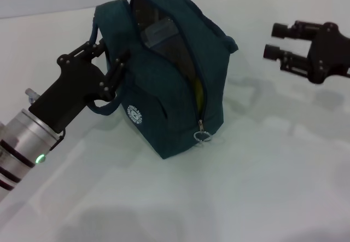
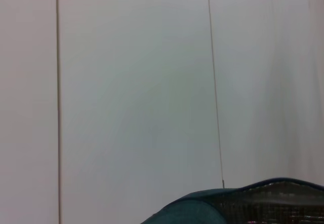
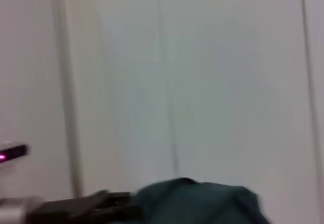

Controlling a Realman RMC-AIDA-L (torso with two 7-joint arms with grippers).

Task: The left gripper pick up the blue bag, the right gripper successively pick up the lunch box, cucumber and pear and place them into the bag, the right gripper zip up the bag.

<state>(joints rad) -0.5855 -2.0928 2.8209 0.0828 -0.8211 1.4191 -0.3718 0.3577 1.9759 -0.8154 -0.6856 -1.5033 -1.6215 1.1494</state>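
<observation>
Teal-blue fabric marks the blue bag (image 1: 169, 83), which is seen standing on the white counter (image 1: 262, 187) near the middle of the head view, tilted a little toward the far side. Its top zipper (image 1: 198, 97) is left open along most of its length, and the metal ring pull (image 1: 202, 136) is seen hanging at the near end of the opening. Inside the mouth, the clear lunch box (image 1: 158, 34) is partly visible near the far end, and a patch of yellow is glimpsed lower down by the zipper edge; what that patch belongs to cannot be told. A small white round logo (image 1: 134, 114) is shown on the side panel facing the left arm.

The rolled handles (image 1: 104, 83) are gripped by the left end effector (image 1: 106, 61), whose fingers are closed around them at the bag's left side. The bag's upper edge (image 2: 238, 203) is caught low in the left wrist view, against a pale wall.

The right end effector (image 1: 281, 42) is held above the counter, well apart from the bag on the right, with its two fingers spread and nothing between them. In the right wrist view, the bag (image 3: 202, 203) and the left arm's black end effector (image 3: 86, 206) are seen farther off.
</observation>
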